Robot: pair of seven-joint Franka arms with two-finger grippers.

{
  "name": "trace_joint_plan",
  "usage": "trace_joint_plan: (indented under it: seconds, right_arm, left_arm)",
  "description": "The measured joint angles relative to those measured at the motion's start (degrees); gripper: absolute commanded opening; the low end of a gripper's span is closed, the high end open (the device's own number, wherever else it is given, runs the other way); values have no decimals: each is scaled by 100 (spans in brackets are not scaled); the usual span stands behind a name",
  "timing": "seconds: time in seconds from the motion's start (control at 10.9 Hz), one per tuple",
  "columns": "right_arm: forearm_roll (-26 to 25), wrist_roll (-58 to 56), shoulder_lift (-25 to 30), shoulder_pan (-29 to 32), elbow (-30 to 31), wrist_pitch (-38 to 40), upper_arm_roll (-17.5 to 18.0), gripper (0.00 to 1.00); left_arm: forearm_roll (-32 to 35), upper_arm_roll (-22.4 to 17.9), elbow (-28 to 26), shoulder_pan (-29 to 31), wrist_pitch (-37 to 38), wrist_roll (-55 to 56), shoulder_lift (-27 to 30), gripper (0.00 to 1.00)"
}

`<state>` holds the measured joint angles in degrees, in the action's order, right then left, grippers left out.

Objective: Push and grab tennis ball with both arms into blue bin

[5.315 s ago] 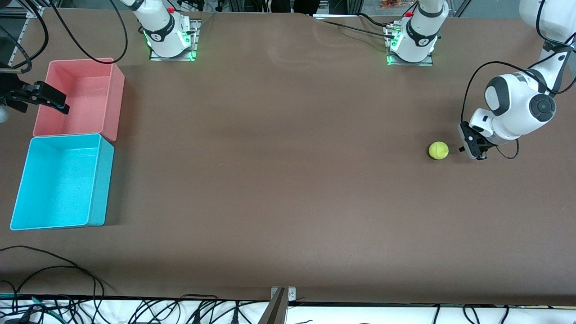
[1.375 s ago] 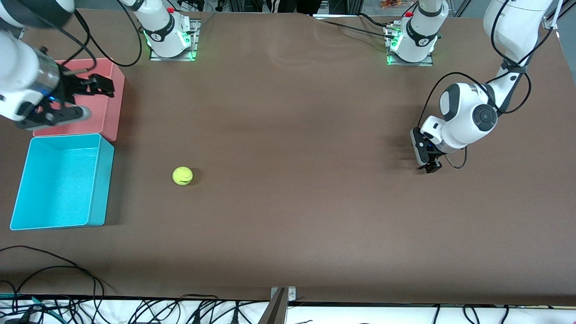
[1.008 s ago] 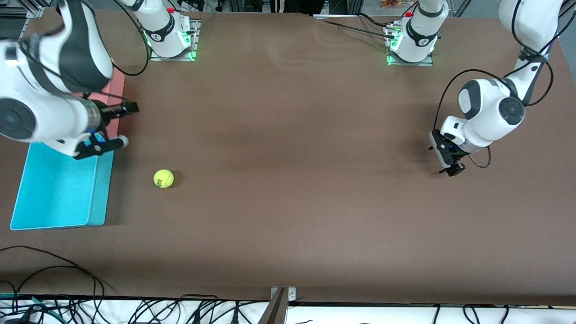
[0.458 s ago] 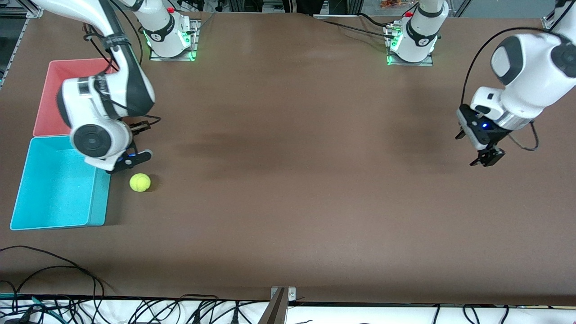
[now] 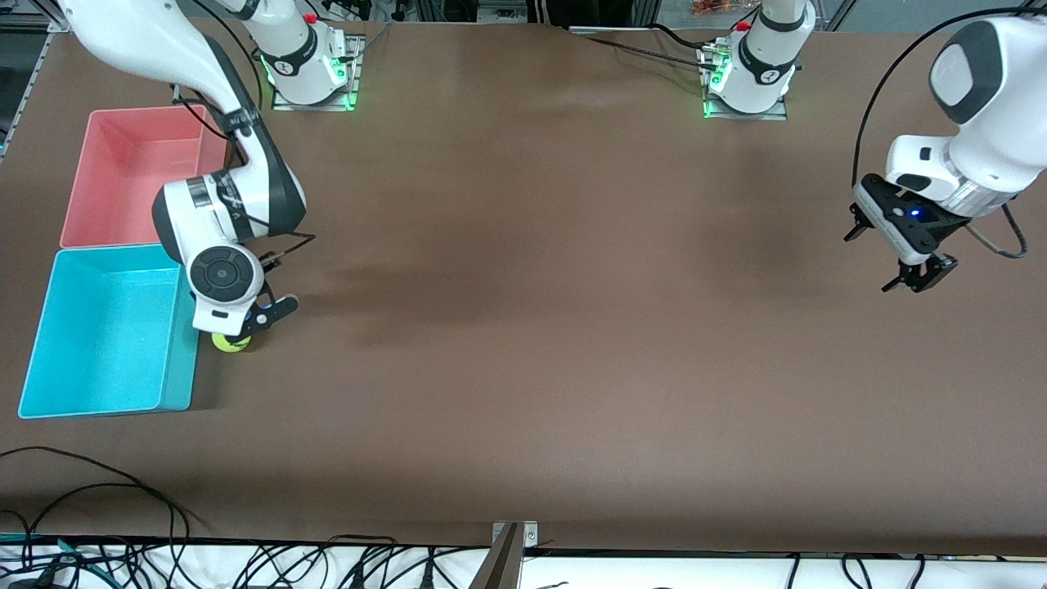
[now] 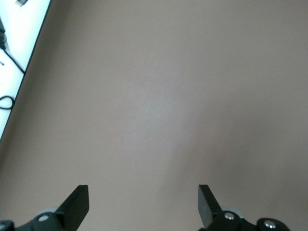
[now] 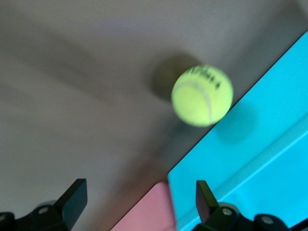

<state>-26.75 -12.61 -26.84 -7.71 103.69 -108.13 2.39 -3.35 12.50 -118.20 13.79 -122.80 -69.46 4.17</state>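
- Both arms: glossy white shells w/ black bands at joints; round black caps on joint housings.
- Right arm (image 5: 221, 221): white link, black collar strap w/ small white lettering; thin black cable looped along link.
- Left arm (image 5: 973, 98): white wrist housing w/ dark grey panel; black cable arcs beside it; small blue LED lit on gripper body.
- Bases: white, black ring w/ small logo, red button on top, green glow at foot, on metal plates.
- Left gripper (image 5: 918, 278): black, two slim fingers.
- Right gripper (image 5: 255, 319): black, mostly hidden under wrist.
- Wrist views: black wedge-shaped fingertips (image 6: 79, 204), silver screws in the finger mounts.
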Motion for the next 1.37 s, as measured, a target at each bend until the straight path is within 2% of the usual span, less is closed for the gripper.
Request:
trace_joint_plan:
  seconds: [0.37, 0.92, 1.01, 1.28, 1.37]
  right_arm:
    - [-783, -170, -458, 389, -5, -1167, -33, 100]
    - [-903, -347, -850, 597, -17, -1691, -34, 100]
    - [-904, -347, -883, 607, -17, -1745, -35, 93]
    - [-953, -351, -1035, 752, -18, -2013, -44, 34]
    - [-958, -359, -1058, 782, -19, -2045, -44, 21]
  left_arm:
    - [-5, -474, 840, -440, 1298, 1549, 151, 100]
    - [245, -609, 2000, -715, 2969, 4027, 201, 100]
    - [266, -610, 2205, -743, 3223, 4300, 206, 100]
    - [365, -610, 2665, -781, 3847, 4862, 211, 100]
    - [407, -610, 2814, -797, 4028, 5045, 212, 100]
